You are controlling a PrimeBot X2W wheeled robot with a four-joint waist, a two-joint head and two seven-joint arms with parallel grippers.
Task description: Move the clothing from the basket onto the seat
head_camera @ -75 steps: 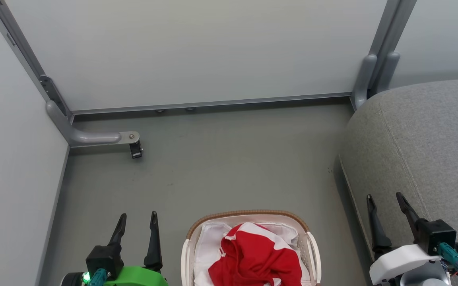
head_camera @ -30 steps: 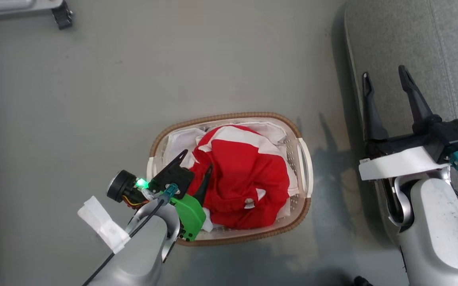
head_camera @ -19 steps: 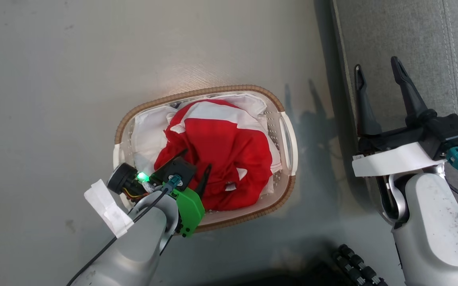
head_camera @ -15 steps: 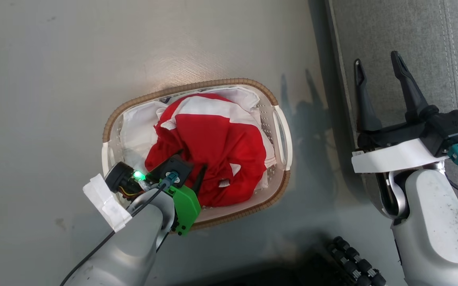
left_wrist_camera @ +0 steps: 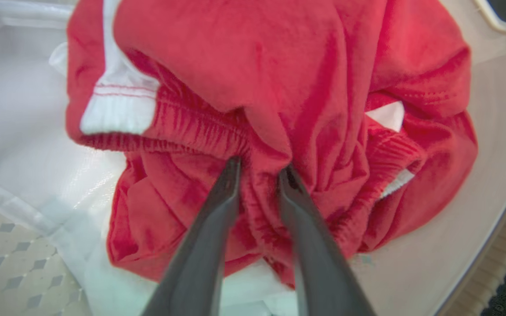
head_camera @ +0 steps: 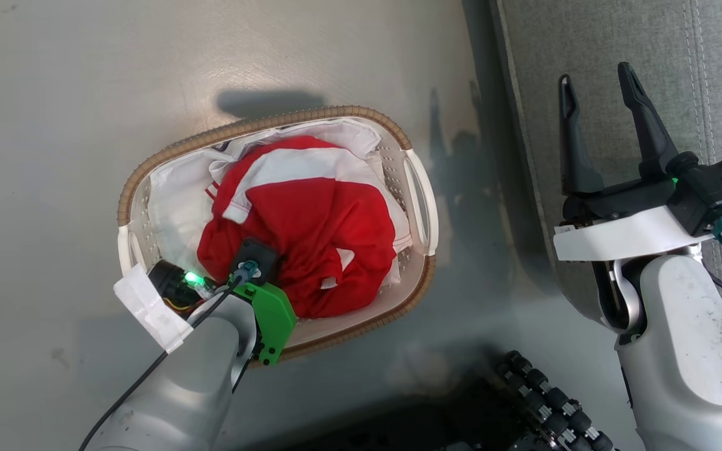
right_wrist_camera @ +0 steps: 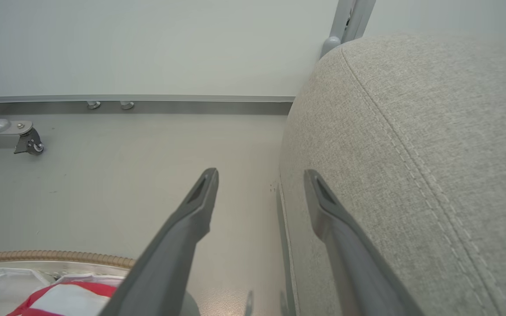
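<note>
The clothing [head_camera: 311, 232] lies heaped in the basket [head_camera: 261, 125] on the floor, with the seat [head_camera: 618, 37] off at its 3 o'clock. The left gripper [left_wrist_camera: 259, 169] reaches into the heap from the basket's 7 o'clock side, its jaws drawn nearly together with a ridge of red fabric pinched between them. The right gripper [head_camera: 594, 75] hangs spread wide and empty above the seat's rounded edge, fingers pointing to 12 o'clock.
</note>
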